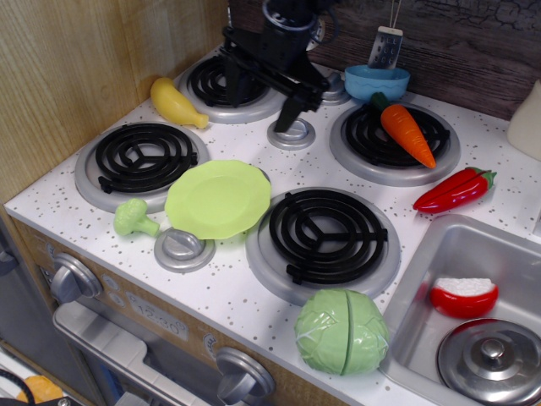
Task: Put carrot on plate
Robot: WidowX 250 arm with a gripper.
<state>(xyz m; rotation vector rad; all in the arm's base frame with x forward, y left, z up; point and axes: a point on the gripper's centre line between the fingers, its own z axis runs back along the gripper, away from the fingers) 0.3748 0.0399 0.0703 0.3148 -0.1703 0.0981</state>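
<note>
1. Farthest left of my gripper (287,114), against the wooden side wall, lies the yellow banana toy (176,103). It is well apart from me and plays no part here.
2. Below and to the left of the gripper sits the plate (218,199), bare, between the two front burners and just overlapping a silver knob. That is my drop target, with a small broccoli (133,218) just beyond its left rim.
3. The gripper itself hangs over the silver knob (291,133) in the middle of the stove, tilted and dark. It grips nothing, but I cannot tell how far the jaws stand apart.
4. To the right of the gripper, the carrot (406,131) lies on the back right burner, green stub toward the blue bowl (376,82), tip pointing toward the sink.
5. My judgement: I am on the approach. I want to come over the carrot's thick middle, jaws across its width, then descend straight.
6. Edges to mind: the bowl and the hanging spatula (385,46) crowd the stub end, and the red pepper (452,190) lies near the tip. The open side is the front, over the big front burner (324,238), and that also looks like my clearest lane to the plate.
</note>
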